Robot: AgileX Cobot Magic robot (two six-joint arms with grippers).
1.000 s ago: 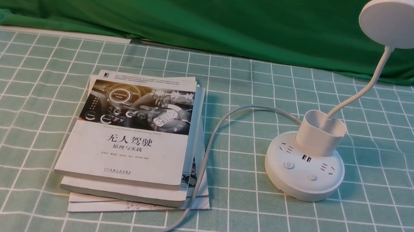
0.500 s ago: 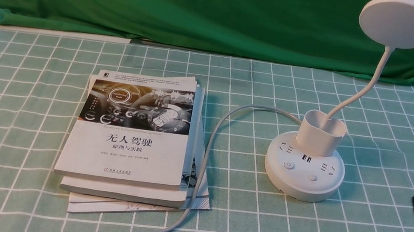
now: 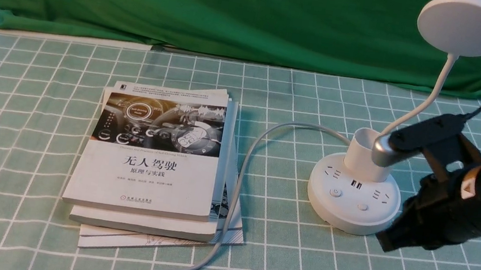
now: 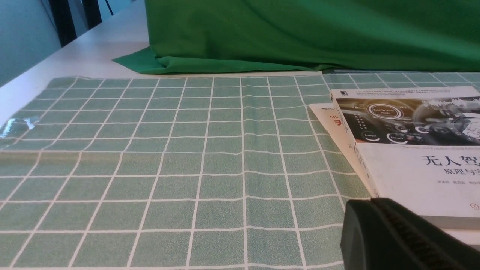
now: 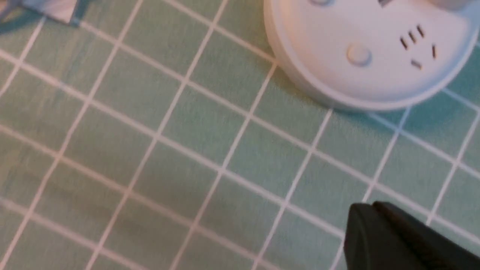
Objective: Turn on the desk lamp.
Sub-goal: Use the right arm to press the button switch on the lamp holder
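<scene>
The desk lamp (image 3: 352, 207) stands on the checked cloth (image 3: 10, 131), to the right of a stack of books (image 3: 151, 165). Its cup (image 3: 366, 164) sits on the round base, and the thin neck (image 3: 435, 87) rises out of the cup to the disc head. The right gripper (image 3: 386, 240) was at the picture's right edge half a second ago. It now hovers just beside the base's near rim, fingers pressed together and holding nothing. The left gripper (image 4: 360, 217) hovers well above the table beside the books, fingers also together.
</scene>
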